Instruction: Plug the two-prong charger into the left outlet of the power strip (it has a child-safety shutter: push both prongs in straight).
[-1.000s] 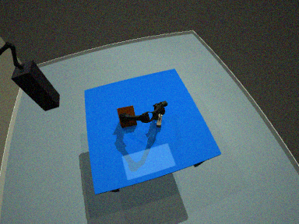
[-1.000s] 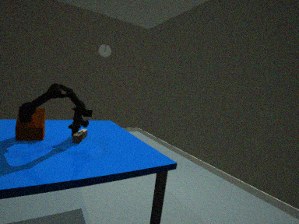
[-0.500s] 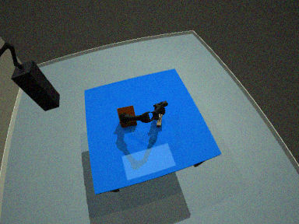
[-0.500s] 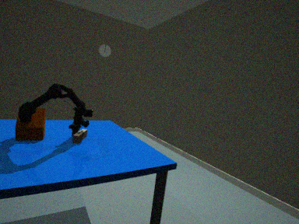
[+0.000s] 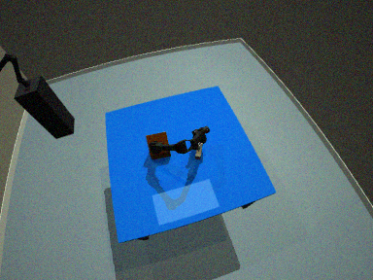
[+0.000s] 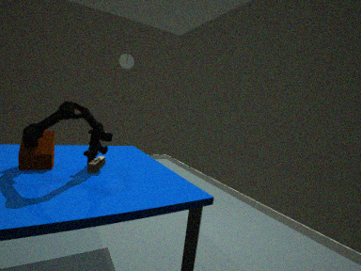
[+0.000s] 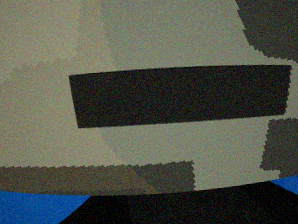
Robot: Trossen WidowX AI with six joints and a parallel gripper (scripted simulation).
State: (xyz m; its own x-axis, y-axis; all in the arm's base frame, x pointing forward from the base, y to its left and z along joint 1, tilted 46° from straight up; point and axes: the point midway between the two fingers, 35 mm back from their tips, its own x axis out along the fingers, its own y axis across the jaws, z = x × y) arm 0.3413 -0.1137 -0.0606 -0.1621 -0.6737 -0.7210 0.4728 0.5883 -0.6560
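Partly closed fingers [image 5: 199, 145] [image 6: 93, 157], probably gripping charger; risk: tilted prongs jamming at power strip [image 5: 198, 154] [image 6: 96, 165] shutter.

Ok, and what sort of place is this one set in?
Probably a plain indoor test room: a black robot arm on a blue-topped table, bare dark walls and a round pale wall disc, perhaps a clock.
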